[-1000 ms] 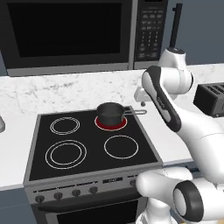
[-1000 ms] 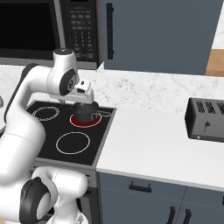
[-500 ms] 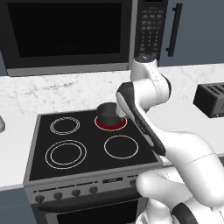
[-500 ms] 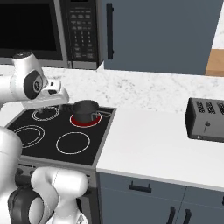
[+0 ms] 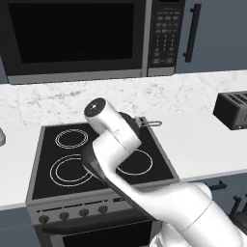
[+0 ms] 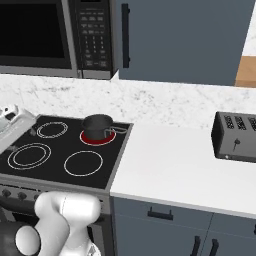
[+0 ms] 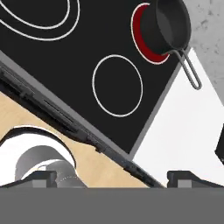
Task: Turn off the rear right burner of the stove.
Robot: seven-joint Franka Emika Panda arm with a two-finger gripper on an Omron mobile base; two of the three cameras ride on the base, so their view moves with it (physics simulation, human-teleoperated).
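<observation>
Flat black glass stove (image 6: 117, 150) top, four circles: three thin white-outlined rings (image 6: 83, 163), plus the rear right burner (image 6: 97, 138) glowing red. Small dark round saucepan (image 6: 97, 124) sits on the red ring, thin wire loop handle pointing toward the counter (image 6: 175, 165). Grey front panel carries a row of dark round knobs (image 5: 84, 212). Counter is smooth white, marbled backsplash behind. Glossy black microwave (image 5: 77, 34) above the stove; boxy dark toaster (image 6: 235, 137) far right on the counter.

End effector (image 7: 111, 179) fingertips (image 7: 41, 177) stand spread wide at the bottom of the hand view, nothing between them. It hangs over the stove's front edge, looking down. The rear right burner lies well apart from the end effector, beyond it and to the right across the glass, with one unlit ring between.
</observation>
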